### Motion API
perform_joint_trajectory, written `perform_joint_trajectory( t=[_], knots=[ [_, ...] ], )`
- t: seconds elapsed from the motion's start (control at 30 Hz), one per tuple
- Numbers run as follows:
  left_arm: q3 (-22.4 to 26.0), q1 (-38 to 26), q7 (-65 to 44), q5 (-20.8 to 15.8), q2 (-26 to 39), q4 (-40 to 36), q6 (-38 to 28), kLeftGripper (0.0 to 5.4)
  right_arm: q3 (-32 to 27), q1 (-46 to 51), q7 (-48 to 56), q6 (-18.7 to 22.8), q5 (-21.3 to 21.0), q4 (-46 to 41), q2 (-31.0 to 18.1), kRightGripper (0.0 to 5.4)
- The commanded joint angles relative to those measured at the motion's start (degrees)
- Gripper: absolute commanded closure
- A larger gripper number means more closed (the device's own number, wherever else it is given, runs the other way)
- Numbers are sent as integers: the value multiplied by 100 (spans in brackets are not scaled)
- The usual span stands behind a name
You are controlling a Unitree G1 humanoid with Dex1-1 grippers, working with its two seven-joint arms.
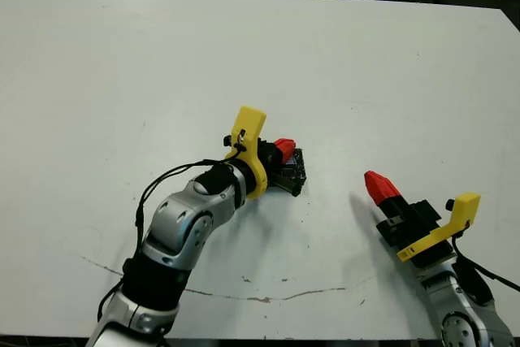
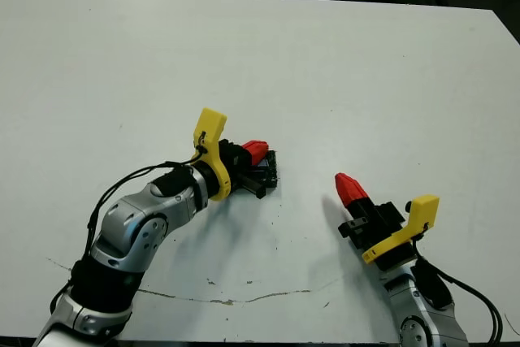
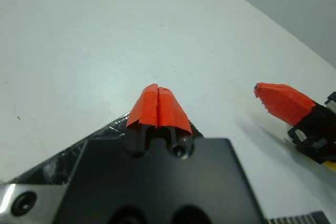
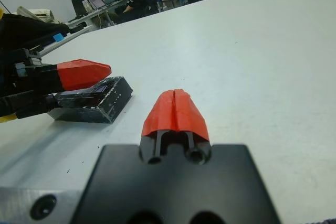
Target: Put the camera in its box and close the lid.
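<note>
Left gripper point(image 1: 283, 149), fingers pressed together, rests on the lid point(image 4: 93, 99) of the closed box mid-table; right gripper point(image 1: 380, 187), also clenched and empty, sits well apart.

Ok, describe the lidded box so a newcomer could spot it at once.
On the white table, look near the middle, right under the left gripper. The box is a flat black rectangular case with a shiny crinkled lid, the only loose object on the table.
</note>
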Motion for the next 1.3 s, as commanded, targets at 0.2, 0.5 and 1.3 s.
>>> perform_joint_trajectory(
  t=[0.2, 0.5, 1.3],
  knots=[
    [-51, 825, 37, 90, 152, 386, 723, 539, -35, 66, 28, 43, 40, 6, -51, 540],
    [390, 844, 138, -130, -13, 51, 736, 539, -26, 90, -30, 79, 14, -62, -58, 540],
    [1634, 1904, -29, 1643, 732, -67, -5725, 539, -108, -444, -895, -365, -284, -484, 344, 540]
  ],
)
